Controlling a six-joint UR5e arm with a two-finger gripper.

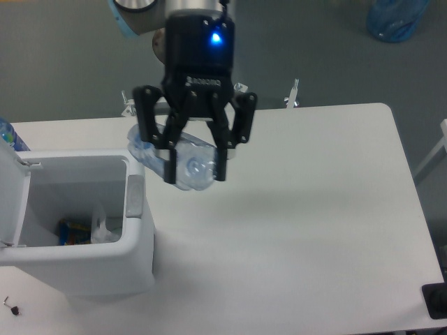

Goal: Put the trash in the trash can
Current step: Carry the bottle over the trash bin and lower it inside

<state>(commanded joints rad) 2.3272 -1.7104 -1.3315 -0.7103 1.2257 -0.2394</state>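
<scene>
A white table (328,230) with rounded corners is seen from above, filling most of the view. Beyond it a grey floor (63,56) is spread across the upper part. A blue bag-like object (396,19) (blurred, its nature cannot be told) is set on the floor at top right. A white pedestal (183,87) is placed just behind the table's far edge. Even, shadow-soft light is cast throughout.

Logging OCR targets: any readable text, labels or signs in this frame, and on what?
Black two-finger gripper, shut on the crushed clear plastic bottle: white lettering on its body, too blurred to read.
Colourful wrapper inside the white plastic trash can: print too small to read.
Nothing else legible.
</scene>
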